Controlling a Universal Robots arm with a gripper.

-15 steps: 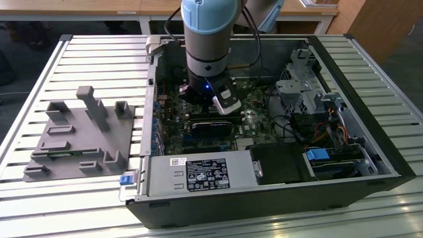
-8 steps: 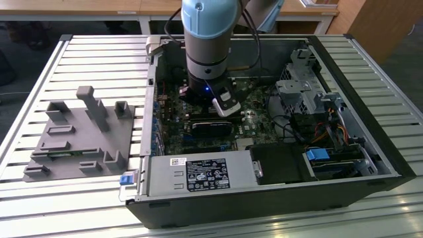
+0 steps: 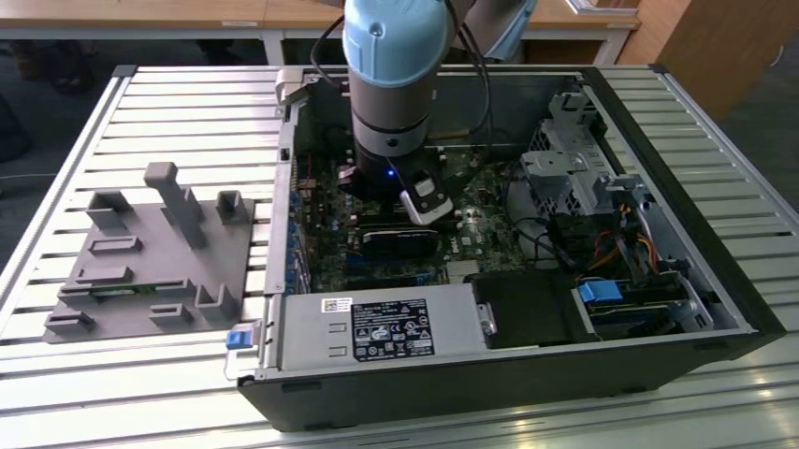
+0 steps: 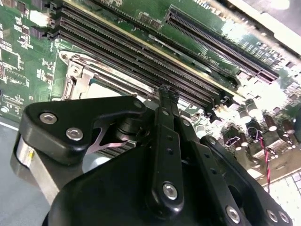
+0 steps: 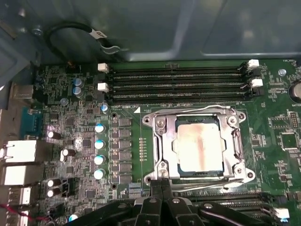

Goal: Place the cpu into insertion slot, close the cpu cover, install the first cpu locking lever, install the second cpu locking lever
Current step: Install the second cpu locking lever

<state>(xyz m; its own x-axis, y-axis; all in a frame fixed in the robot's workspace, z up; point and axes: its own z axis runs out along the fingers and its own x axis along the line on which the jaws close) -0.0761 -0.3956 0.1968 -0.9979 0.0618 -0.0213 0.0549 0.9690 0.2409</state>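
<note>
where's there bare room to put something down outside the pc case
The slatted table is bare between the grey fixture block and the computer case's far corner, and also along the near edge in front of the block. Inside the case it is crowded: the arm hangs over the motherboard, cables and drive bays beside it.

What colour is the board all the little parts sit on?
Green. The board shows best in the first wrist view.
</note>
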